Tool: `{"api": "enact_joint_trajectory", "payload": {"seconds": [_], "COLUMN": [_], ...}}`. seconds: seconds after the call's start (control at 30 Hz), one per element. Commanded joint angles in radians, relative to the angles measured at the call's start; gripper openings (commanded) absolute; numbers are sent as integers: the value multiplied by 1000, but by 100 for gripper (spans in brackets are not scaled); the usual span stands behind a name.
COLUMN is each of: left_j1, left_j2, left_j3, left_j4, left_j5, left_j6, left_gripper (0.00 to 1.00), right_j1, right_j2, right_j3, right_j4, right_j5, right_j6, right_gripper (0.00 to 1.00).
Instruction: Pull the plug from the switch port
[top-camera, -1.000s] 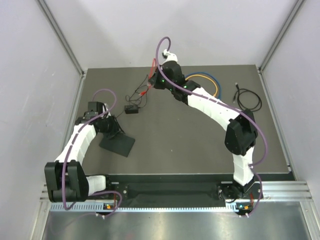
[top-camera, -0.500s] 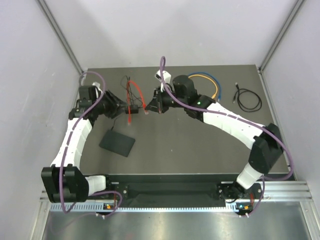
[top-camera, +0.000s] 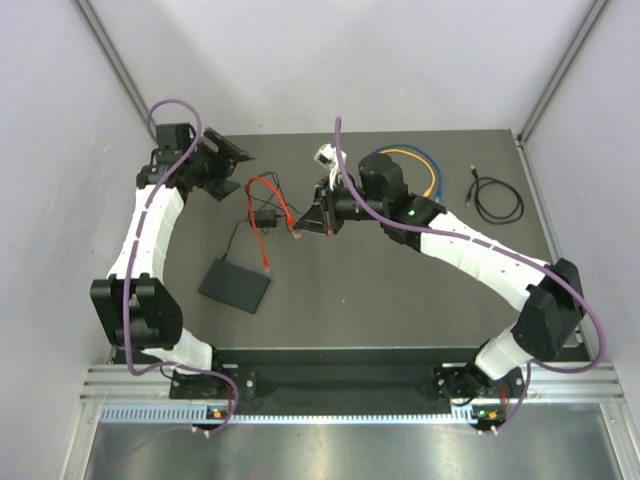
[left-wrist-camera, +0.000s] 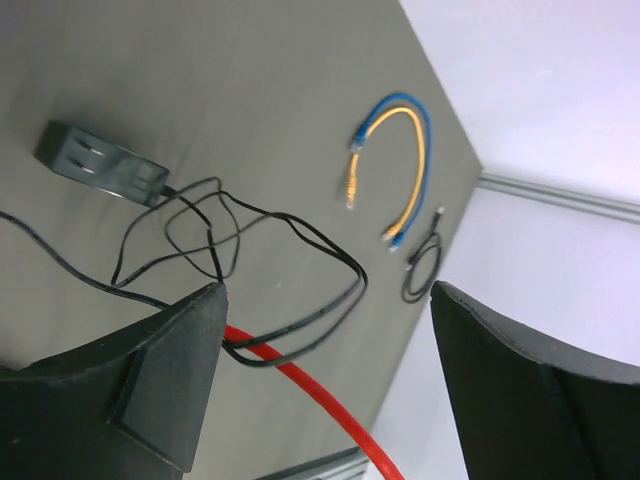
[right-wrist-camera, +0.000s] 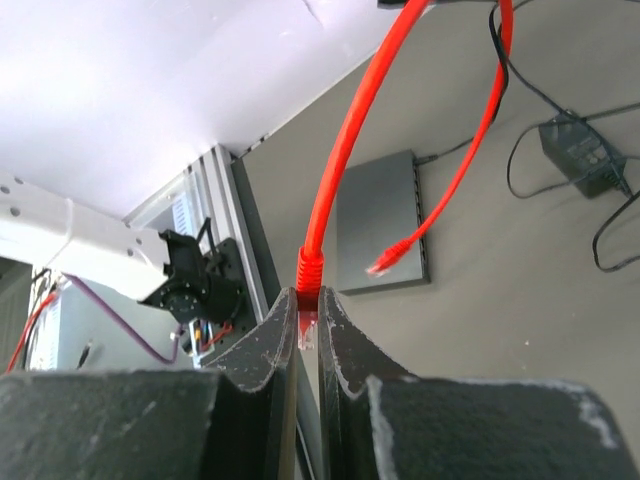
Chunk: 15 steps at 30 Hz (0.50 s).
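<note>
The switch (top-camera: 234, 286) is a flat black slab lying on the mat at the near left; it also shows in the right wrist view (right-wrist-camera: 380, 225). My right gripper (top-camera: 303, 226) hangs above the mat's middle, shut on a clear plug with a red boot (right-wrist-camera: 309, 285). From that plug the red cable (top-camera: 270, 195) arcs away, and its other plug (right-wrist-camera: 384, 264) dangles free over the switch, in no port. My left gripper (top-camera: 226, 158) is raised at the far left, open and empty (left-wrist-camera: 325, 290), with the red cable (left-wrist-camera: 310, 395) passing below it.
A small black power adapter (top-camera: 263, 218) with a thin looped cord lies between the arms. Blue and yellow patch cables (top-camera: 415, 165) and a coiled black cable (top-camera: 495, 197) lie at the far right. The left wall stands close to the left arm.
My left gripper rose from near the switch, swung to the far left corner and opened wide. My right gripper carried the red plug from the back toward the middle; the cable now hangs loose.
</note>
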Motion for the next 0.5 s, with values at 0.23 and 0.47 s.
{"api": "enact_joint_trajectory", "payload": {"seconds": [0.23,0.47], "left_j1": [-1,-4], "left_j2": [105,128], "left_j3": [66,88], "left_j4": [90,124], "left_j5": [292,445], "left_j6": [365,689], "left_gripper": [79,81], "right_j1": [-1,-2], "right_j2": [-63,-65], "right_j3": [-38,-41], "right_j4": [43,-9], "right_j5": [-45,-51], "right_j6": [-8,-19], "right_gripper": [0,0]}}
